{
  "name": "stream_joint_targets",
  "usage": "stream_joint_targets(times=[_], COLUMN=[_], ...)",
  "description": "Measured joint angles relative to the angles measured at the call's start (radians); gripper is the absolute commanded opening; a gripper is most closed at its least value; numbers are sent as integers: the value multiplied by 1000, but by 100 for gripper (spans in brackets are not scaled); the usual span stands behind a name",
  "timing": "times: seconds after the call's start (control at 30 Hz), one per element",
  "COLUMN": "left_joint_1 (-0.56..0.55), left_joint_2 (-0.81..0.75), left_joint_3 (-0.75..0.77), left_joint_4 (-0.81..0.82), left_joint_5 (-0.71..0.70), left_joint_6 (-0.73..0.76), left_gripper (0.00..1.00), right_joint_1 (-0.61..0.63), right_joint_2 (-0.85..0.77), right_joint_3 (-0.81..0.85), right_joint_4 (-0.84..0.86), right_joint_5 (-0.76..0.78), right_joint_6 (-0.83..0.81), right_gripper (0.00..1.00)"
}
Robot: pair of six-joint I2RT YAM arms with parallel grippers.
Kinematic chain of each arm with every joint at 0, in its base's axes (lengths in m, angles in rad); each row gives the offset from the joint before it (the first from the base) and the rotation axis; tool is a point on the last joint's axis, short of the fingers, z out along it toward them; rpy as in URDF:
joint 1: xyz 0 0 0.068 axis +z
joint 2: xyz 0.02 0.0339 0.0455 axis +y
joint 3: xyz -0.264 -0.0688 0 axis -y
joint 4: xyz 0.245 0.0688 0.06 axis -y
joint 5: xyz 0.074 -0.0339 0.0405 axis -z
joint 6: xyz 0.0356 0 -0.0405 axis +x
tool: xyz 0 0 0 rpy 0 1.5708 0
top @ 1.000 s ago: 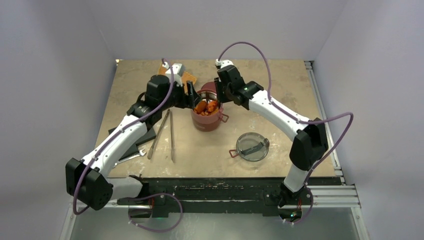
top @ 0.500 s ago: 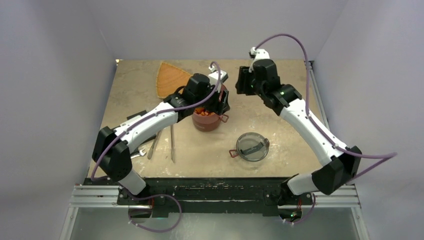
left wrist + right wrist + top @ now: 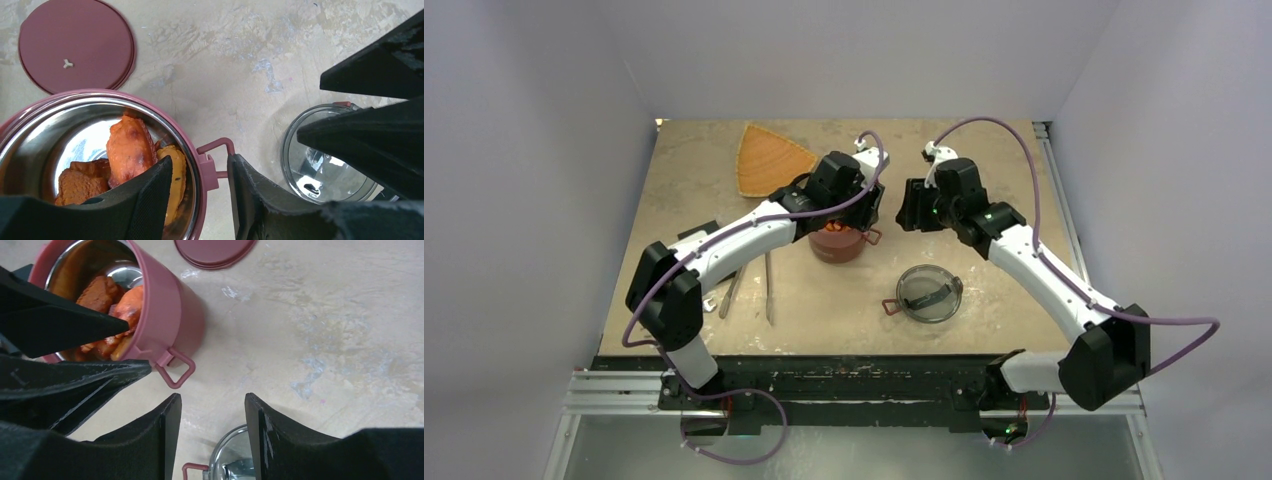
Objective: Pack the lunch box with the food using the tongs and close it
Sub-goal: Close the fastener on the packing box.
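The dark-red lunch box (image 3: 840,246) stands open mid-table, its steel bowl (image 3: 60,130) holding orange and brown food (image 3: 127,150). My left gripper (image 3: 867,213) hangs over its right side, jaws open and straddling the rim (image 3: 200,160). One finger (image 3: 150,200) sits inside the bowl by the food, the other (image 3: 250,200) outside, against the side handle (image 3: 220,145). My right gripper (image 3: 908,214) is open over bare table (image 3: 212,397), just right of the box (image 3: 170,305). The tongs (image 3: 767,290) lie on the table left of the box.
A flat dark-red disc lid (image 3: 75,45) lies behind the box. The smoky clear lid (image 3: 929,292) rests near the front right. An orange fan-shaped tray (image 3: 769,160) sits at the back left. A small wrench (image 3: 709,303) lies beside the tongs.
My left arm swung from the box's left across to its right side and its jaws narrowed over the rim. My right gripper opened, left the box's far side and now hangs right of it.
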Motion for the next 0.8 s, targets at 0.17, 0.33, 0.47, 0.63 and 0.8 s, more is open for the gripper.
stream_joint_targets(times=[0.17, 0.33, 0.47, 0.63, 0.8], left_joint_1=[0, -4, -11, -23, -39], left_joint_2=[6, 21, 32, 35, 42], left_joint_3=[1, 1, 1, 14, 24], left_joint_4=[-8, -14, -18, -43, -56], left_joint_5=[-13, -15, -18, -45, -80], left_joint_6=[0, 0, 0, 9, 28], left_gripper=[38, 32, 24, 15, 9], right_joint_1=[0, 0, 0, 0, 0], right_joint_2=[-14, -14, -14, -14, 4], right_joint_3=[-32, -72, -108, -153, -196], right_joint_4=[36, 64, 82, 130, 182], right_joint_5=[-29, -45, -61, -99, -132], right_joint_6=[2, 16, 27, 47, 81], right_gripper=[51, 49, 48, 45, 41])
